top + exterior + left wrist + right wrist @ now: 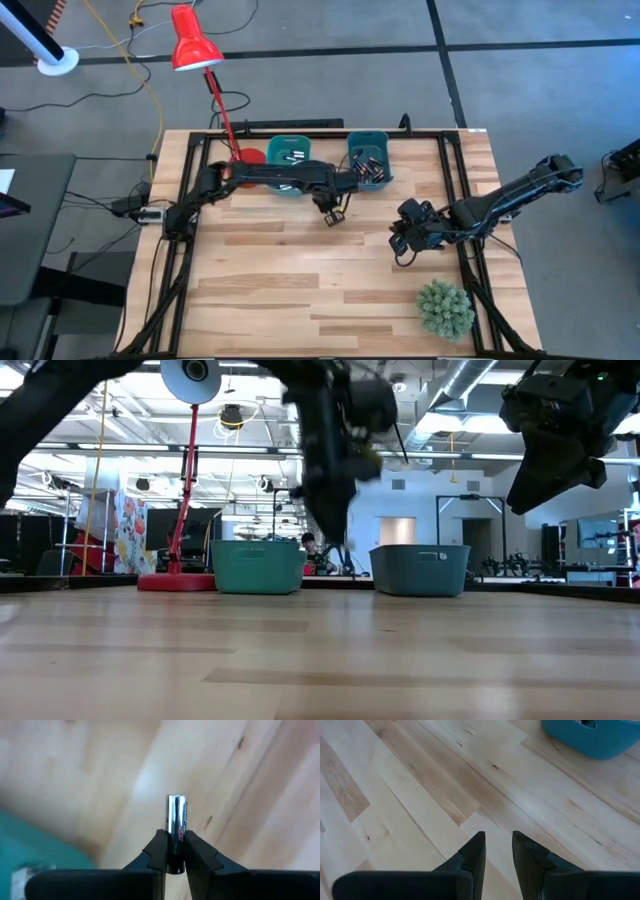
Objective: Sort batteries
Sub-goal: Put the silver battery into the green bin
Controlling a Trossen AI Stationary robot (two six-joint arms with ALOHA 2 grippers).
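My left gripper (333,214) hovers above the table just in front of the two teal bins and is shut on one silvery battery (176,820) with red and blue print. In the low view this gripper (332,520) hangs above the wood. More batteries lie in the left bin (290,153) and the right bin (368,160). My right gripper (404,240) waits over the table's right half, raised, fingers a little apart with nothing between them (499,851). My left gripper pinches the battery between its two fingers at the battery's lower half (176,851). The fingers lie along the cell, and its upper end (177,800) sticks out past the fingertips. The battery is lifted clear of the table.
A red desk lamp (195,45) stands by its base (248,156) left of the bins. A small green plant (444,308) sits at the near right corner. Bare wood (290,270) spreads across the table's near half. Black frame rails run along the table's sides.
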